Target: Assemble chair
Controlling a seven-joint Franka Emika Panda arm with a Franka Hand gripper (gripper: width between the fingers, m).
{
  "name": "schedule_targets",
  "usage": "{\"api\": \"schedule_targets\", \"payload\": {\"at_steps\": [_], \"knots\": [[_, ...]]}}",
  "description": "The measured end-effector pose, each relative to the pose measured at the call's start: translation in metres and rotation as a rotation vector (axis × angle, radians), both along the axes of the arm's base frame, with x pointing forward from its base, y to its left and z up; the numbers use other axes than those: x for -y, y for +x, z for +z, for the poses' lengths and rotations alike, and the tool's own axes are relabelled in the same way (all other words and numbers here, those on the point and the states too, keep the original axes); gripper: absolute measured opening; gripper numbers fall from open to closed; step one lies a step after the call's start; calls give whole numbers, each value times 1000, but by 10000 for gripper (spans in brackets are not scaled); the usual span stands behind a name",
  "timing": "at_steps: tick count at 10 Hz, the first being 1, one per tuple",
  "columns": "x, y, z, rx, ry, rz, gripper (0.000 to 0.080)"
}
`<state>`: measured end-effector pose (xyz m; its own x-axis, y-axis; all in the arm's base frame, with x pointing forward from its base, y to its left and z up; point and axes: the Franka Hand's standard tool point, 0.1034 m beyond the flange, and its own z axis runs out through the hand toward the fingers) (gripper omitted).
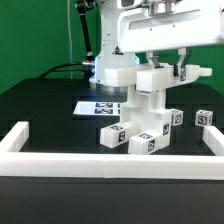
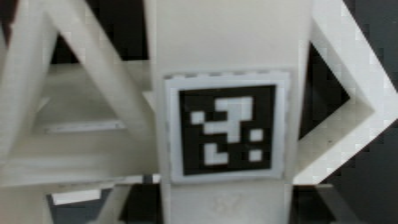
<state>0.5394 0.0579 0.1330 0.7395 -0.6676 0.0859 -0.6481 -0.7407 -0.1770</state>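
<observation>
No legible text, brand or number is recorded in either view. Only coded black-and-white fiducial tags (image 1: 143,143) are noted: on the chair parts (image 1: 148,110), on the marker board (image 1: 82,105), and one close up on a white bar (image 2: 222,40) in the wrist view.

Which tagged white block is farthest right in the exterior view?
The small cube, standing alone; every other tagged part lies further toward the exterior view's left.
</observation>
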Motion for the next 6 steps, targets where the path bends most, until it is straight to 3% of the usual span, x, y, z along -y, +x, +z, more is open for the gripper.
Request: {"api": "schedule_targets", "payload": {"at_steps": [6], "knots": [[-1,1,1,2,0,4,294]]}}
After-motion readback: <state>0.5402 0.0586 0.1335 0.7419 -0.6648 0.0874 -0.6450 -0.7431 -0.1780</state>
